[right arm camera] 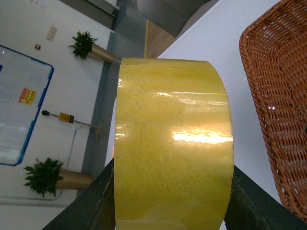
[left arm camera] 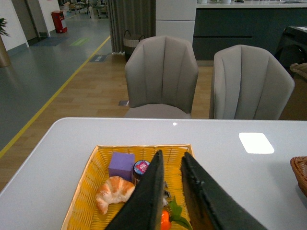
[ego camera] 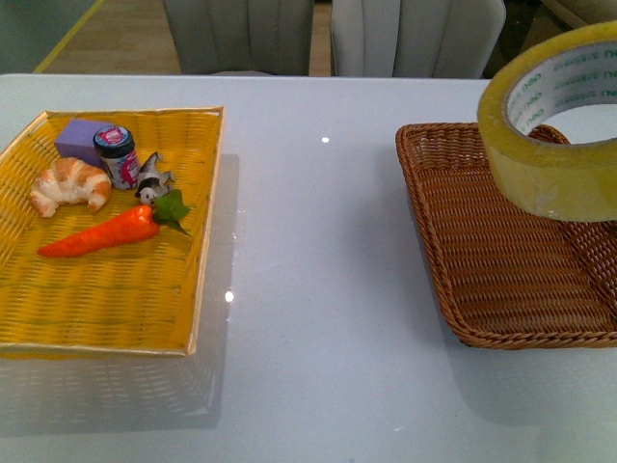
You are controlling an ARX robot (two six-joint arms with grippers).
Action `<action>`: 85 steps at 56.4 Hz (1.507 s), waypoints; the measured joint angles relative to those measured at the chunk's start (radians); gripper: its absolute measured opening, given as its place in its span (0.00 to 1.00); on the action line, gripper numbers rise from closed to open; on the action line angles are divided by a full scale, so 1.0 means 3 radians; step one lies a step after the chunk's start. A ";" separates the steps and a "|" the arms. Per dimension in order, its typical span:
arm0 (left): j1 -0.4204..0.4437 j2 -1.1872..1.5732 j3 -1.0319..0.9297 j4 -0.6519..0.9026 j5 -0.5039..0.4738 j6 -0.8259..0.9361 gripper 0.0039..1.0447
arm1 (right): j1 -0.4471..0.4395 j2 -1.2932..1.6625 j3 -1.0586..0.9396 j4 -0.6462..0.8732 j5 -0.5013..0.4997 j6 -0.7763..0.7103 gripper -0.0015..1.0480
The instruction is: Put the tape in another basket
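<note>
The tape (ego camera: pixel 554 130), a wide yellowish roll with a white core printed in green letters, hangs in the air at the far right, above the far right part of the dark brown wicker basket (ego camera: pixel 482 260). In the right wrist view the tape (right arm camera: pixel 173 143) fills the middle and my right gripper (right arm camera: pixel 173 201) is shut on it, one dark finger on each side; the basket (right arm camera: pixel 276 96) lies beside it. My left gripper (left arm camera: pixel 173 191) is slightly open and empty, held above the yellow tray (left arm camera: pixel 88 191). Neither gripper shows in the front view.
The yellow woven tray (ego camera: pixel 106 299) at the left holds a croissant (ego camera: pixel 69 183), a purple block (ego camera: pixel 82 140), a small jar (ego camera: pixel 117 154), a small figure (ego camera: pixel 151 178) and a toy carrot (ego camera: pixel 106 231). Two grey chairs (left arm camera: pixel 163 76) stand behind the white table (ego camera: pixel 318 289).
</note>
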 joint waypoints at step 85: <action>0.0764 -0.2368 -0.0969 -0.1300 0.0760 0.0020 0.01 | -0.0418 0.3085 0.1900 0.0496 0.0221 0.0506 0.46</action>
